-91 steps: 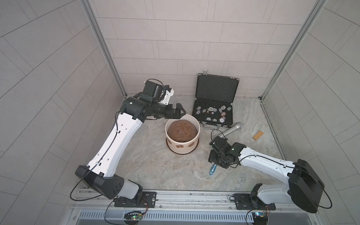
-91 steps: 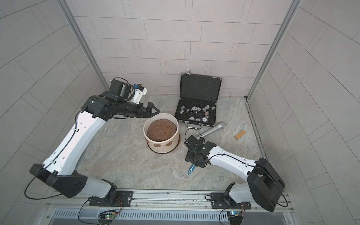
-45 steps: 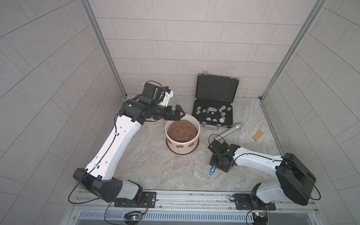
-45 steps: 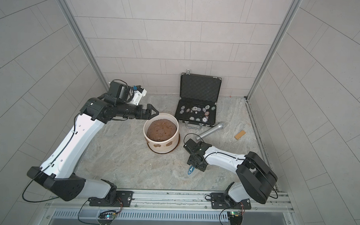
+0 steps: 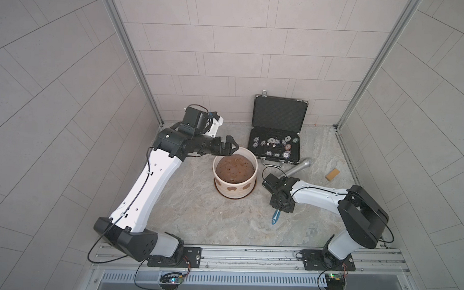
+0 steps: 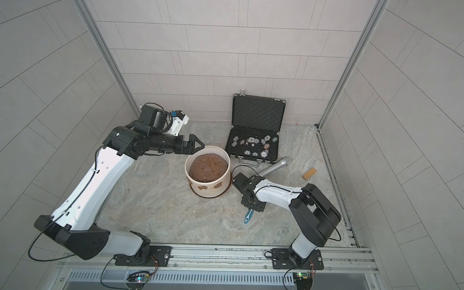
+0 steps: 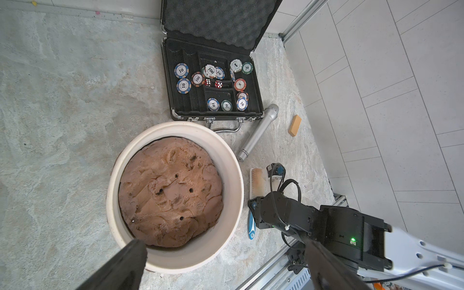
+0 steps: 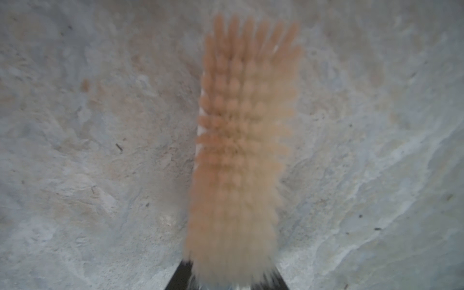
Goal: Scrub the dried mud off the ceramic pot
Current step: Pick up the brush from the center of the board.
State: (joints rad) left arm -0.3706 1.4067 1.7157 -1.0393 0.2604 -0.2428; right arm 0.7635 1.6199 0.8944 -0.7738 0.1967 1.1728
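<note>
Pot (image 5: 254, 165) upright on the stone floor (image 5: 196, 210), mid-scene, full of soil (image 5: 234, 169); two mud patches (image 5: 230, 189) stuck on its near wall. Left gripper (image 5: 232, 147) just above the far-left rim, jaws spread wide, gripping nothing. Right gripper (image 5: 279, 205) down at the floor just right of the pot, apparently clamped on the brush (image 5: 275, 217), though blurred in the wrist view. Behind, an open chip case (image 5: 279, 112) and a microphone (image 5: 297, 168).
</note>
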